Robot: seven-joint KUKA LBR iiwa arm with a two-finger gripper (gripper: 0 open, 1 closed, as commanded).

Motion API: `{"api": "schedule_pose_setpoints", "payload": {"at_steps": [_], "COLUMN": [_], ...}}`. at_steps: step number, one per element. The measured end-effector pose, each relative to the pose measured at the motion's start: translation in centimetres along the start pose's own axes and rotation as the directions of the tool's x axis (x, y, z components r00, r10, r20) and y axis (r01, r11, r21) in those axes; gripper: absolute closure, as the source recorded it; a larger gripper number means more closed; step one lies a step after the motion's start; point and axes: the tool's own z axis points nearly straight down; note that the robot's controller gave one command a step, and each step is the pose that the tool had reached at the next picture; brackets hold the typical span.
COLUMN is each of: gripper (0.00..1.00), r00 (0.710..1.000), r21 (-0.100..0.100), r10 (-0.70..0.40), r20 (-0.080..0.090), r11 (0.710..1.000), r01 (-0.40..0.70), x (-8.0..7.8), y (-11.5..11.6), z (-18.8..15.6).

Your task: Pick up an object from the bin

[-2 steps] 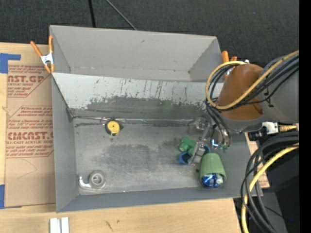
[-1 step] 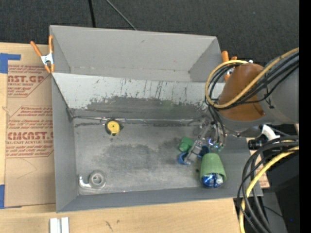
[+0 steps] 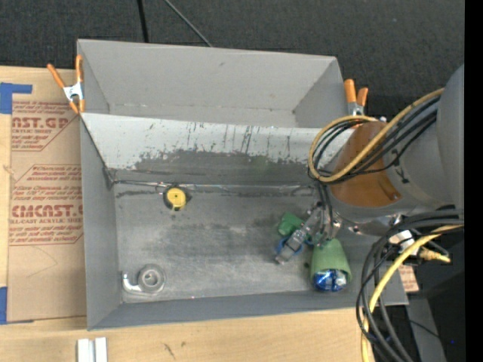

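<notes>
We judge the pick to be in its early part. The gripper (image 3: 315, 228) is down inside the bin (image 3: 211, 127), low over the floor at the right end, yet every thing we can see lies on the floor and none is lifted. We cannot tell how far open the gripper is, because the orange cover (image 3: 366, 173) and the cables (image 3: 332, 138) of the wrist hang over it and the spot beneath is crowded. Nor can we see that it has hold of anything.

Three things lie close about it. A small green piece (image 3: 287, 223) sits just to its left, touching it or nearly so. A little blue and grey piece (image 3: 289, 247) lies just below that one, at the gripper's lower left. A green cylinder with a blue end (image 3: 329, 264) lies just below the gripper, near the front wall, its blue end toward that wall. Which of the three the gripper is set on we cannot say; the small green piece and the blue and grey piece look nearest to its tip.

Well apart from all this, a yellow disc (image 3: 175, 197) rests near the back wall on the left, and a clear round piece (image 3: 151, 278) sits in the front left corner.

What is left, as we judge it, is nearly the whole job: closing on one of the near things, raising it, and carrying it clear of the bin.
</notes>
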Motion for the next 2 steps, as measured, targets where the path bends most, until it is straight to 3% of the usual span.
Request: {"api": "schedule_pose_setpoints", "payload": {"at_steps": [1,2], "gripper": [0.00,1.00], "r00": [1.000,1.000], "r21": [0.001,0.000], "r10": [-0.001,-0.001], "r20": [-0.001,0.002], "r11": [1.000,1.000], "r01": [0.001,0.001], "x": [0.03,-0.01], "y": [-0.01,0.00], "z": [0.06,0.00]}}
